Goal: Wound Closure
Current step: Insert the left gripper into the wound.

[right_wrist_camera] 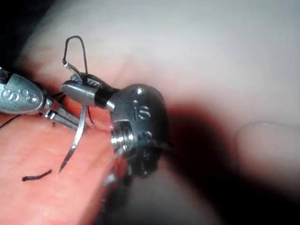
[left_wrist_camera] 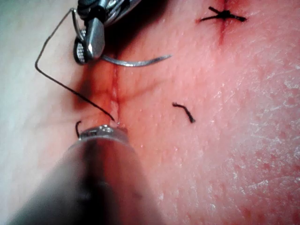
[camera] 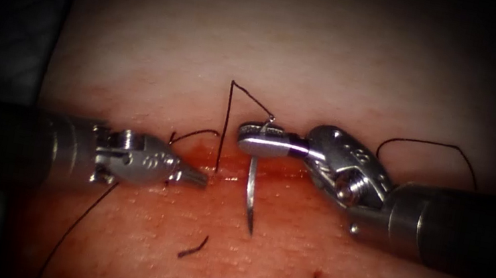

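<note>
While the needle [camera: 249, 197] hangs free of the tissue [camera: 315, 69] at the centre of the endoscope frame, point downward, it is gripped near its thread end by the closed jaws of the right tool [camera: 256, 139]. The thread [camera: 226, 121] is seen rising from the cut [camera: 270, 170] and bending back to the needle's tail. The left tool [camera: 197, 178], at centre left, is pressed narrow at the cut's edge; what it holds cannot be told. A cut end of thread [camera: 193, 247] lies below.

Right tool [camera: 246, 139] jaws clamped, pointing left; left tool [camera: 200, 178] jaws closed.
</note>
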Robot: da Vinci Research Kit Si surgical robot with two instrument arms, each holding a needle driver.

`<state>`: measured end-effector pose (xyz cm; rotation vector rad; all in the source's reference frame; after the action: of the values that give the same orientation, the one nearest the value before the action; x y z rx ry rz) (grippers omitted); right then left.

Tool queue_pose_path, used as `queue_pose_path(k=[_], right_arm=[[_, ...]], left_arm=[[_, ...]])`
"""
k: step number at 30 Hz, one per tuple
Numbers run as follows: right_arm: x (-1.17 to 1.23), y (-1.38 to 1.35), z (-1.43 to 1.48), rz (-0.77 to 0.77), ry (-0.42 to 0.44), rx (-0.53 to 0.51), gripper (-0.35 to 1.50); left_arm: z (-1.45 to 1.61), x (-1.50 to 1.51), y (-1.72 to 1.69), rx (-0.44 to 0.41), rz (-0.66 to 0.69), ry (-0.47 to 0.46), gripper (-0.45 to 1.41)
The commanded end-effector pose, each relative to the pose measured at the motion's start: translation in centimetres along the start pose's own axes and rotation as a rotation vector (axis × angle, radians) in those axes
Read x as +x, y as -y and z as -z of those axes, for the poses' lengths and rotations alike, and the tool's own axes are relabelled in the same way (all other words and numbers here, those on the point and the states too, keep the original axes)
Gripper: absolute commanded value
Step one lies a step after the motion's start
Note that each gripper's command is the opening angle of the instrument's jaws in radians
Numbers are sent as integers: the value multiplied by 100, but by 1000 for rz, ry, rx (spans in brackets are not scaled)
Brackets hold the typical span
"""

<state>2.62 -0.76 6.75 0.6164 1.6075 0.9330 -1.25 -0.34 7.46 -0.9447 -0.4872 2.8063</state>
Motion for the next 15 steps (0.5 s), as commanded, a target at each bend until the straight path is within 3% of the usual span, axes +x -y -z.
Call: queue_pose_path(k=[1, 6, 15], right_arm=[[-4, -3, -7, -1, -2, -10, -35], [-4, -4, -13, 5, -8, -17, -35], [-3, -20, -24, 211, -19, -100, -35]], left_arm=[[-9, 0, 5, -7, -4, 8, -45], [-19, -7, 21, -46, 1, 61, -45], [-46, -29, 30, -147, 38, 144, -45]])
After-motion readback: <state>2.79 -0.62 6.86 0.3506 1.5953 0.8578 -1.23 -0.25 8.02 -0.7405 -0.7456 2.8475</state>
